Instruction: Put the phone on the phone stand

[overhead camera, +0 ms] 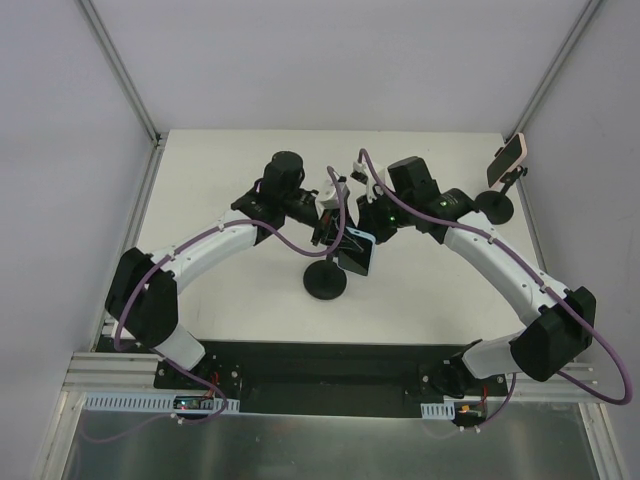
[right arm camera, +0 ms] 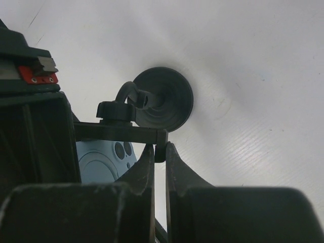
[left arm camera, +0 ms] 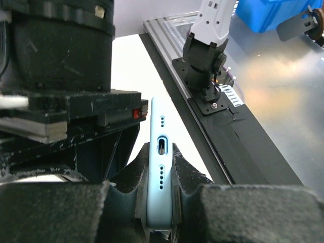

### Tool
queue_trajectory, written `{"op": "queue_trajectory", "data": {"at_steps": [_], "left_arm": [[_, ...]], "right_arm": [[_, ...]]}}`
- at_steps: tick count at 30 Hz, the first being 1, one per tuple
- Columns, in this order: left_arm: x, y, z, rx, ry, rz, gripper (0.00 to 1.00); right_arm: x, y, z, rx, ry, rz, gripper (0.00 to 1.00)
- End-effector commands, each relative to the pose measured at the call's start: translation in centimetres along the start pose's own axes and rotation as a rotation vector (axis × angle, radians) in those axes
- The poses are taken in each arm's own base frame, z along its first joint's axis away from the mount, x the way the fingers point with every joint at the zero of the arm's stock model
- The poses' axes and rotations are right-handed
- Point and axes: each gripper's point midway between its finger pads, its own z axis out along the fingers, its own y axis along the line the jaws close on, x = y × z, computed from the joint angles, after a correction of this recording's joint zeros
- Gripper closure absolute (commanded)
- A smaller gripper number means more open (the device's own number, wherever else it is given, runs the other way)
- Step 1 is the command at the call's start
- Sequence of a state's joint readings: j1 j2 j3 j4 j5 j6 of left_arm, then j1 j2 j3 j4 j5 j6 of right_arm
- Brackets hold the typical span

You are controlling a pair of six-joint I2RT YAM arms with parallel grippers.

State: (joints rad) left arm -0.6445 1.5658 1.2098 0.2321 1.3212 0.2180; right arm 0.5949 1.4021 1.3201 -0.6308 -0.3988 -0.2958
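Observation:
The light-blue phone [overhead camera: 358, 255] is clamped edge-on between my left gripper's [overhead camera: 328, 230] pads; in the left wrist view its bottom edge with the port [left arm camera: 161, 167] sits upright in the shut left gripper [left arm camera: 161, 202]. The black phone stand has a round base [overhead camera: 325, 282] on the table and a holder bar [right arm camera: 121, 132] above it. My right gripper [right arm camera: 160, 149] is shut on the end lip of that bar; it also shows in the top view [overhead camera: 366, 220]. The phone's back with its camera lenses [right arm camera: 104, 162] lies just under the bar, beside the stand's base [right arm camera: 164, 98].
A second black stand [overhead camera: 495, 207] holding a pink phone [overhead camera: 506, 160] stands at the back right edge. The right arm's base [left arm camera: 205, 55] and a blue bin [left arm camera: 273, 12] show beyond the table's near edge. White walls close the table's sides and back.

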Motion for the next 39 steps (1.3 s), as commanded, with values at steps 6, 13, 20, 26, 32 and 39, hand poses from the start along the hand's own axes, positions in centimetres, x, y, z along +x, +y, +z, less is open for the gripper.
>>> {"op": "queue_trajectory", "data": {"at_steps": [6,13,20,26,32,39], "left_arm": [[-0.4,3.7,-5.9,-0.595,0.090,0.039,1.00],[0.3,5.6,-15.0,-1.366,-0.008,-0.210,1.00],[3.0,6.4,-15.5,-1.482,0.138,-0.208,1.00],[3.1,8.1,-16.2,-1.580,0.119,-0.254,1.00],[4.1,9.8,-16.0,-1.648,0.053,-0.262,1.00],[4.3,11.9,-14.2,-1.648,0.047,-0.164,1.00]], "right_arm": [[-1.8,-2.0,-1.7,0.154,-0.117,0.017,1.00],[-1.7,-3.2,-1.8,0.369,-0.255,0.145,1.00],[-3.7,0.3,-3.9,0.581,-0.490,0.118,1.00],[-3.7,2.5,-5.4,0.671,-0.589,0.130,0.99],[-2.2,6.0,-4.1,0.614,-0.611,0.215,1.00],[-1.2,6.7,-4.2,0.557,-0.611,0.287,1.00]]}}
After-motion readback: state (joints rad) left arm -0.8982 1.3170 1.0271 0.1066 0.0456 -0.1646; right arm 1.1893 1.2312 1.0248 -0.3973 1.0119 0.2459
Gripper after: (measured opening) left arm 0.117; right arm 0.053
